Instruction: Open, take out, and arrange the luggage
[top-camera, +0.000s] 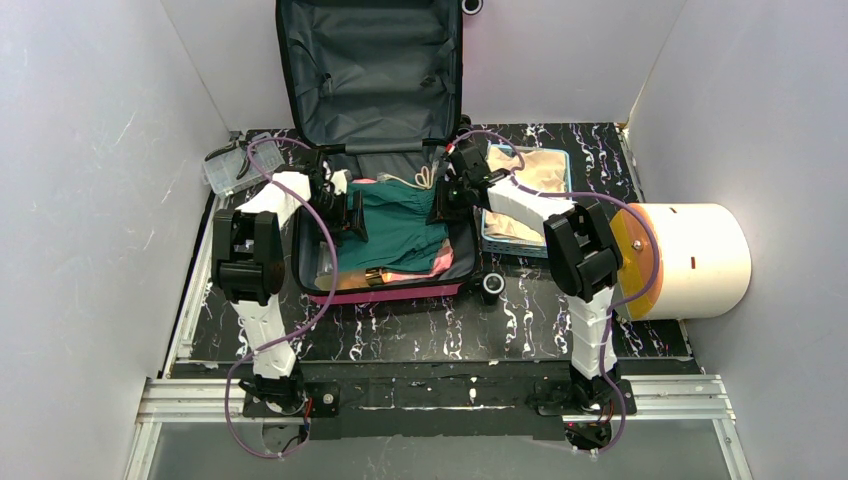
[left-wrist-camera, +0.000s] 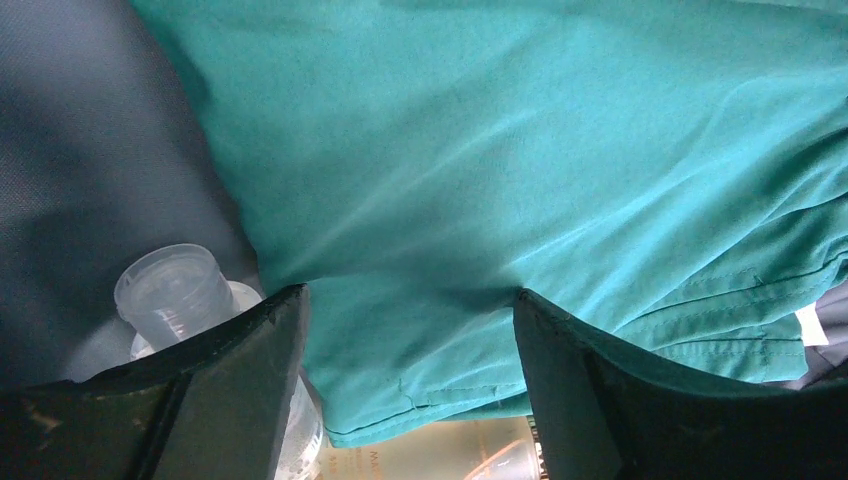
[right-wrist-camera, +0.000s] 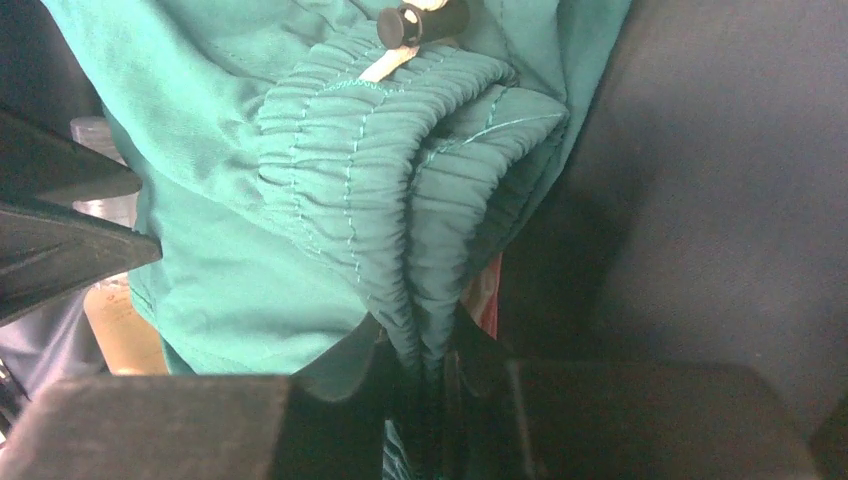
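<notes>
Step in hand: take-out. The luggage (top-camera: 385, 293) already sits open on the counter (top-camera: 400, 325), but its contents are not out yet.

Right fingers (right-wrist-camera: 480, 385): clamped on the gathered elastic waistband of the teal garment (right-wrist-camera: 300, 200). The fold is pinched between them and the drawstring toggle (right-wrist-camera: 405, 22) sits just past the tips.

Left fingers (left-wrist-camera: 250, 350): spread, holding nothing. They straddle the opposite edge of the same garment, with cloth in the gap between the tips. Can't tell if they touch it. A clear bottle (left-wrist-camera: 165, 285) sits just outside one finger, partly under the cloth.

Both sets of fingers are down inside the luggage's lower shell. Its pink wall is on their near side and the grey lining is around and beyond them. A pink item (top-camera: 445, 262) shows under the garment, below the right fingers.

Next move, likely: the left fingers close on the cloth. Both arms then lift together, high enough to clear the shell rim, and carry the garment out to the counter. Watch that the bottle doesn't get dragged along.

Farther out: the propped lid stands upright beyond both sets of fingers. A light-blue basket (top-camera: 510, 245) sits just outside the right fingers, with a cream cylinder (top-camera: 700, 260) past it. A clear box (top-camera: 228, 168) sits outside the left fingers.
</notes>
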